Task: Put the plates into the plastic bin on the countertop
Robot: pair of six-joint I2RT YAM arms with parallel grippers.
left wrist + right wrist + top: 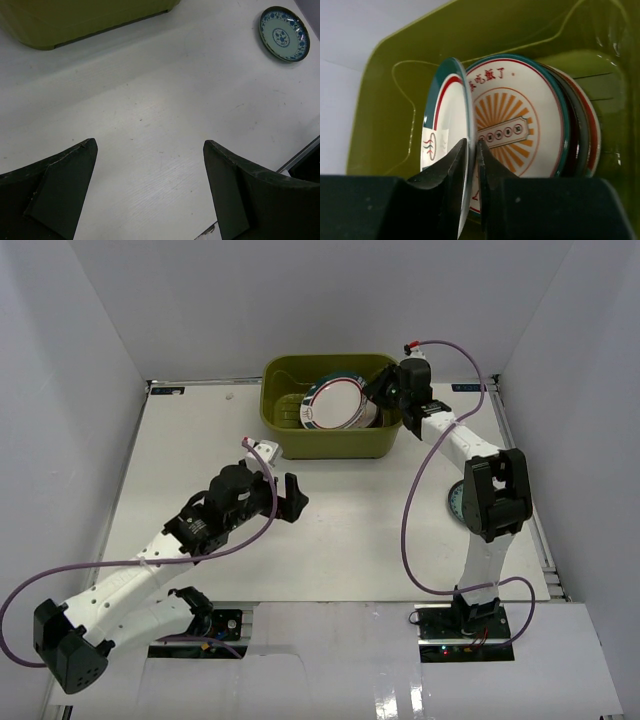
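Note:
The olive-green plastic bin (300, 440) stands at the back of the white countertop (350, 540). Several plates stand on edge inside it. My right gripper (378, 390) reaches into the bin and is shut on the rim of the white green-ringed plate (335, 405). In the right wrist view the gripper (473, 150) pinches that plate (445, 120) upright, beside the white-orange sunburst plate (520, 125) and darker plates (585, 130) behind it. My left gripper (290, 498) is open and empty above the bare table (150, 145). A small teal plate (284, 33) lies flat on the countertop.
In the top view the small teal plate (455, 502) is half hidden by my right arm (495, 490). White walls border the table. In the left wrist view the bin's outer wall (75, 20) shows ahead. In the right wrist view the bin's inner wall (385, 110) shows left of the held plate.

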